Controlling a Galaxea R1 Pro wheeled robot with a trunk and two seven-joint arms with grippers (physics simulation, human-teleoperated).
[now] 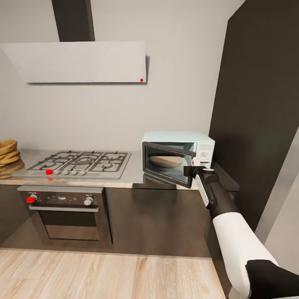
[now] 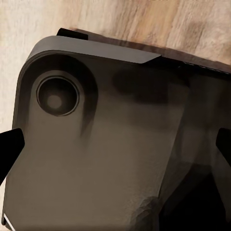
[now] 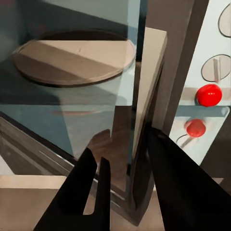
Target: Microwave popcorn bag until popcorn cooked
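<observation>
- In the head view the microwave (image 1: pixel 177 157) is seen at about 4 o'clock from picture centre, standing on the countertop (image 1: pixel 133 176) just beside the gas hob (image 1: pixel 81 162), with its door (image 1: pixel 166 162) swung partly open and the round turntable (image 1: pixel 166 160) bare inside
- The popcorn bag (image 1: pixel 8 154) is seen at 9 o'clock, at the far end of the countertop beyond the hob, well apart from the microwave and not yet picked up
- The right gripper (image 1: pixel 194 165) is placed at the free edge of the door; in the right wrist view its fingers (image 3: pixel 91 192) are parted, one on each side of the door edge (image 3: pixel 144 120), and no firm clamp on it can be confirmed
- The state of the left gripper cannot be told: the left wrist view faces a dark curved housing (image 2: pixel 96 144) with wooden floor (image 2: pixel 144 19) behind
- The step in hand is judged to be opening the door wide; it is best done by swinging the edge along the hinge's arc rather than pulling straight, so the light oven is not dragged along the glossy slab
- The door should be left fully open towards 8 o'clock, so that the opening is unobstructed when the bag is brought over
- The red knob (image 3: pixel 209 95) on the panel should be kept clear of the outer finger
</observation>
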